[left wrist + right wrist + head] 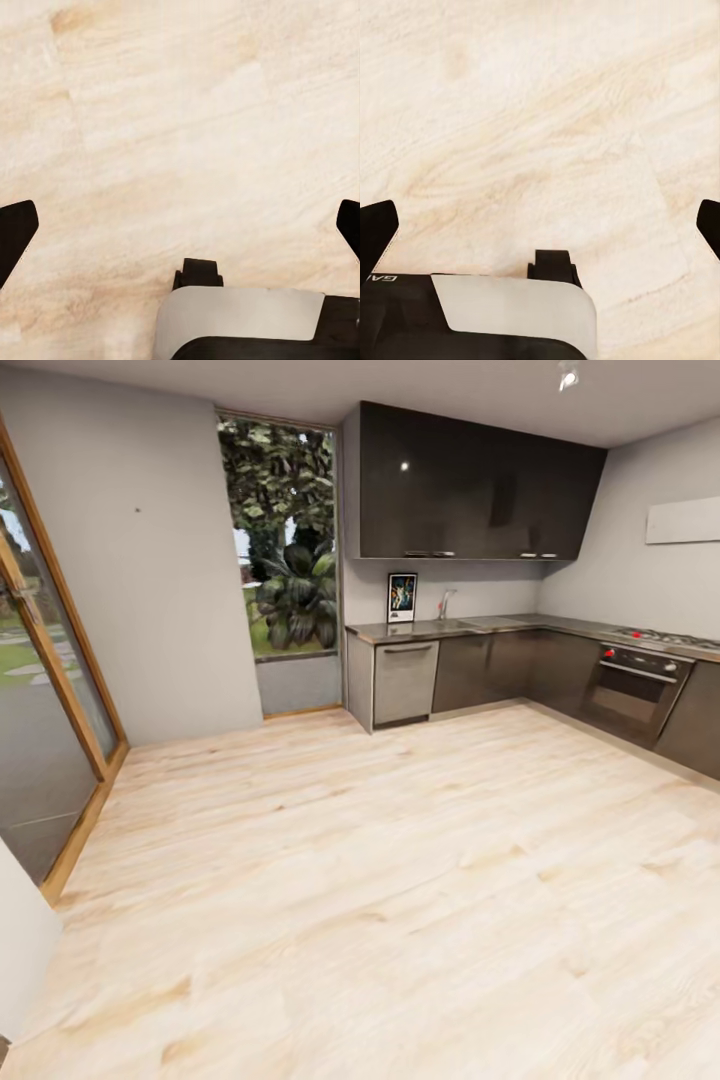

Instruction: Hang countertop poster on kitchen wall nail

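Your head view takes in the kitchen from across a pale wood floor [380,900]. At far left stands a glass door with a wooden frame [55,660]. Next to it, a small dark nail [138,511] dots the plain grey wall [150,580], well apart from the countertop. A tall window [285,540] full of greenery follows. Then comes the grey countertop [450,628], with the poster [402,598] standing upright at its left end, leaning back against the wall, near the tap [443,603]. Dark cupboards [470,485] hang above; the oven [630,695] sits at right.

Your left hand [180,221] hangs over the floor boards, its dark fingertips [16,229] wide apart and holding nothing. Your right hand [540,221] looks the same: fingertips [376,225] spread wide above the floor, nothing between them.
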### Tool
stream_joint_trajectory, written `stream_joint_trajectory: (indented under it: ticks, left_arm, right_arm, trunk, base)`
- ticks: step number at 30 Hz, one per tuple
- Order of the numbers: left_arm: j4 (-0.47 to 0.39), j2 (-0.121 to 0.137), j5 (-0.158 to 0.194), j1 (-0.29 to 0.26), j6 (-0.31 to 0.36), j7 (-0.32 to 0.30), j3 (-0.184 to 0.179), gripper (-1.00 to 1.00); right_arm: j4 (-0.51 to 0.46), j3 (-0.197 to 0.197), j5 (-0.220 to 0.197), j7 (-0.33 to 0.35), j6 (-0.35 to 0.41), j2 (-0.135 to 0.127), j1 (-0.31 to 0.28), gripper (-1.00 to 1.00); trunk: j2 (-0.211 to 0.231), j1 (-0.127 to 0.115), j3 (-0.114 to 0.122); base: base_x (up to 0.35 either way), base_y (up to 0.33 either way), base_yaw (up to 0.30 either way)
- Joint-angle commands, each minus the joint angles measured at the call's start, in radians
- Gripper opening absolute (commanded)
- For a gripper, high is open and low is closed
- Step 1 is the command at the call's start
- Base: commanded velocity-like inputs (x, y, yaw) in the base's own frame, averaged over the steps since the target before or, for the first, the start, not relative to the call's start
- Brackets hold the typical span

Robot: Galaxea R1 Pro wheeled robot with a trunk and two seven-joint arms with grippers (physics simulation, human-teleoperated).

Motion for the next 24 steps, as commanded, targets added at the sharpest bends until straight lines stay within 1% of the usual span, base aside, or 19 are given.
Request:
stream_joint_trajectory:
  ticks: [1, 14, 24]
  left_arm:
    - [-0.001, 0.0, 0.0, 0.0, -0.001, 0.0, 0.001, 1.0]
    - [-0.001, 0.0, 0.0, 0.0, -0.001, 0.0, 0.001, 1.0]
    - [-0.001, -0.001, 0.0, 0.0, -0.001, 0.0, 0.001, 1.0]
  right_arm:
    - [0.0, 0.001, 0.001, 0.0, -0.001, 0.0, 0.0, 1.0]
    - [0.0, 0.001, 0.001, 0.0, -0.001, -0.002, 0.0, 1.0]
    - [0.0, 0.001, 0.001, 0.0, -0.001, -0.004, 0.0, 1.0]
  trunk:
    - [0.0, 0.001, -0.001]
    - [0.0, 0.001, -0.001]
    - [0.0, 0.001, -0.001]
  base:
    - [0.339, 0.0, 0.0]
    - [0.339, -0.004, 0.0]
    - [0.33, -0.097, 0.0]
